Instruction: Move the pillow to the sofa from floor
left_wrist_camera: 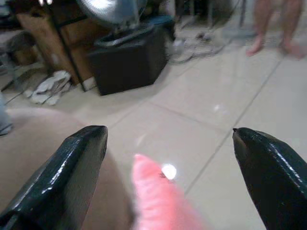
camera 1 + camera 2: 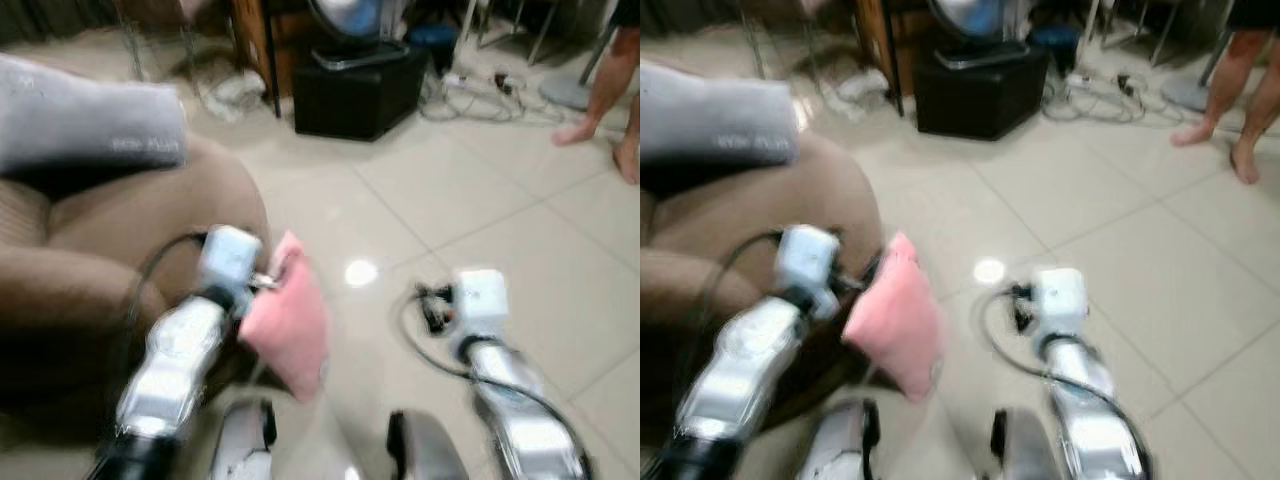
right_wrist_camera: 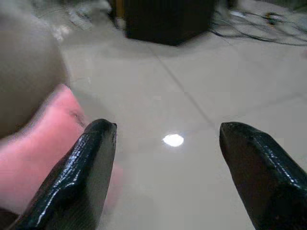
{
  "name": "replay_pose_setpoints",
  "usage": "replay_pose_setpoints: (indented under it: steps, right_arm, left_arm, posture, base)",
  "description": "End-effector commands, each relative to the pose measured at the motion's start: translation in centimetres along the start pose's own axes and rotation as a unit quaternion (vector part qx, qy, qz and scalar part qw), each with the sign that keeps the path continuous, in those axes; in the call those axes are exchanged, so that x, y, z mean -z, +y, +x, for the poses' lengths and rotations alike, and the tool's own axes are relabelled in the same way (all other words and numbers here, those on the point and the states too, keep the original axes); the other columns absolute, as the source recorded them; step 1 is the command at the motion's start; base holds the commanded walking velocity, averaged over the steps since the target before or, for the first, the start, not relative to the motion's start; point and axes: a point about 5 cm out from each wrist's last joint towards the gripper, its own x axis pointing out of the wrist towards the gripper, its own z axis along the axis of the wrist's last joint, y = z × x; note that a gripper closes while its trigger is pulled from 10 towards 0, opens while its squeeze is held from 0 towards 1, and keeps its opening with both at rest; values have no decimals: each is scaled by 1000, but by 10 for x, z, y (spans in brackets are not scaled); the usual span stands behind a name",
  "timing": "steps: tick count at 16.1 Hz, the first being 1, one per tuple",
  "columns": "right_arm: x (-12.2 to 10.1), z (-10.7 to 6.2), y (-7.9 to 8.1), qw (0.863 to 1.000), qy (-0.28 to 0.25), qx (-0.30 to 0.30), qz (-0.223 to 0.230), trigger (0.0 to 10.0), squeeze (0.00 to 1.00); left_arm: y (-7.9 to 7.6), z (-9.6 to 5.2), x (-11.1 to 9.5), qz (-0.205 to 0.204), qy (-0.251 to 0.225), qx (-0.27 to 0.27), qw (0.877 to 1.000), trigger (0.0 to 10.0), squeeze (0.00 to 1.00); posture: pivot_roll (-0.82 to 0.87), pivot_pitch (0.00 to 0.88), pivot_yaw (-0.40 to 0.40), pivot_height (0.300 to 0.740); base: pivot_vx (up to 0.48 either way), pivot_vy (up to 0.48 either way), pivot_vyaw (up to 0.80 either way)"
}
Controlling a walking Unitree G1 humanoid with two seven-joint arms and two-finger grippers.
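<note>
A pink pillow (image 2: 287,318) stands on edge beside the rounded arm of the brown sofa (image 2: 120,260), just in front of my left gripper (image 1: 168,139). That gripper's fingers are spread wide, with the pillow's top (image 1: 153,191) low between them and neither finger touching it. Whether the pillow rests on the floor is hidden by my arm. My right gripper (image 3: 165,127) hovers open over the tiles to the right of the pillow (image 3: 45,143), with nothing between its fingers. The frames are blurred.
A grey cushion (image 2: 85,125) lies on the sofa. A black box with a fan (image 2: 355,85) stands ahead, with cables (image 2: 490,95) beside it on the floor. A person's bare legs (image 2: 610,90) are at the far right. Pale tiled floor (image 2: 480,200) lies in between.
</note>
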Motion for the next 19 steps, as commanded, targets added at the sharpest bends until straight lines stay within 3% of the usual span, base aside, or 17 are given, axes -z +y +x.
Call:
replay_pose_setpoints:
  steps: [1, 8, 10, 14, 16, 19]
  right_arm:
    - [7, -5, -13, 1000, 12, 20, -12, 10000, 0]
    - [8, -4, -11, 1000, 13, 13, -16, 10000, 0]
    - [10, -4, -11, 1000, 20, 11, -16, 10000, 0]
    - [11, -5, -9, 1000, 20, 8, -14, 10000, 0]
    - [13, -5, -6, 1000, 23, 0, -14, 10000, 0]
    - [19, -8, -3, 999, 37, -14, -16, 10000, 0]
  left_arm:
    - [-11, 6, -6, -1, -13, 15, 1000, 10000, 0]
    - [-9, 6, -5, 6, -12, 7, 1000, 10000, 0]
    - [-10, 5, -2, 13, -7, 8, 1000, 10000, 0]
    - [-9, 3, 9, 44, 11, 15, 999, 10000, 0]
    - [-10, 7, 26, 23, 68, 37, 997, 10000, 0]
    - [-14, 16, 37, 9, 83, 43, 996, 10000, 0]
  posture:
    - [-57, 50, 38, 595]
    - [-55, 51, 37, 595]
    - [-55, 49, 36, 590]
    - [-55, 47, 37, 550]
    - [-57, 46, 36, 520]
    - [-56, 48, 32, 496]
  base:
    - [375, 0, 0]
    - [365, 0, 0]
    - [0, 0, 0]
    - [0, 0, 0]
    - [0, 0, 0]
    - [0, 0, 0]
